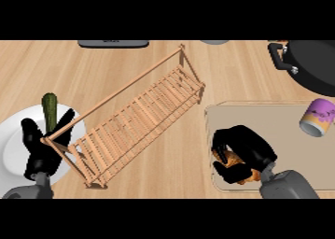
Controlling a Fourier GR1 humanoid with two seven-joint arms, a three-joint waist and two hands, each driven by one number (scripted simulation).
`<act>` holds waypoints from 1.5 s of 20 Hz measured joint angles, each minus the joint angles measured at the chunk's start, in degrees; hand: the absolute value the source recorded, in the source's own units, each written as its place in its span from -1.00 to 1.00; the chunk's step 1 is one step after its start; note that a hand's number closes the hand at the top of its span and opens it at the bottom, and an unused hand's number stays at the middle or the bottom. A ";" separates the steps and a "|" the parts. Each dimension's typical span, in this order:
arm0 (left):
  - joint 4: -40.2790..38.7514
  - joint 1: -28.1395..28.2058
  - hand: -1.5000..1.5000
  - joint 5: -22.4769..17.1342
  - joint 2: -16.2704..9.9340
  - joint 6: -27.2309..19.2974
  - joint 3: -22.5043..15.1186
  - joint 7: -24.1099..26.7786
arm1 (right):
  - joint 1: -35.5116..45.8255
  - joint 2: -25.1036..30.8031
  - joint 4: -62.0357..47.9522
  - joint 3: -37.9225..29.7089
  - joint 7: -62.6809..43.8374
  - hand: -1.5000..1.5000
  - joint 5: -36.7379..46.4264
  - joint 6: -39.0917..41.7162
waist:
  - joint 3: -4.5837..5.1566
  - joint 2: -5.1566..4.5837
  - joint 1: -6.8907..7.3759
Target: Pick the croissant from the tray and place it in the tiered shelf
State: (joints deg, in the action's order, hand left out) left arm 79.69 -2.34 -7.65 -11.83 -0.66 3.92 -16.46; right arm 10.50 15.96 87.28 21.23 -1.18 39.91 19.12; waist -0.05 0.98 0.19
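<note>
The croissant [233, 159], golden brown, lies on the beige tray [280, 116] near its lower left corner. My right hand [247, 148] is curled over it, fingers and thumb wrapped round it, so only patches of pastry show. The wooden slatted tiered shelf [139, 122] runs diagonally across the counter's middle, left of the tray. My left hand [44, 145] rests open with fingers up at the shelf's lower left end, over a white plate.
A white plate [8, 149] at the left carries a green cucumber [50, 109]. A purple and white can [318, 116] lies on the tray's right side. A black pan [314, 65] sits at the top right. Dark items show at the top edge.
</note>
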 measured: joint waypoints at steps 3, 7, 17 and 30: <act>0.06 0.10 0.00 0.06 0.02 -0.35 0.13 -0.64 | -1.09 -5.78 7.51 9.81 -0.88 1.00 1.20 2.05 | 0.01 0.22 -0.22; 0.14 0.76 0.00 -0.13 -0.11 -0.32 0.62 -0.51 | -3.86 -11.21 22.10 18.57 -7.89 1.00 2.59 4.20 | -0.07 0.33 -1.38; 0.82 0.98 0.00 0.03 0.18 -0.08 0.60 -0.08 | 0.64 -14.52 45.82 21.74 -33.67 1.00 1.33 9.36 | -0.11 -0.14 -1.16; 1.10 -0.15 0.00 -0.24 0.08 0.99 0.33 -1.43 | 30.62 -15.80 42.77 7.29 -54.24 1.00 -13.64 2.23 | 0.04 -0.57 0.83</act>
State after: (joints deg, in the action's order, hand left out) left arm 80.79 -2.50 -7.89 -11.75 0.33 4.25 -17.89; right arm 41.11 0.16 130.05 28.52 -55.42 26.27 21.35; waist -0.01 0.41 1.01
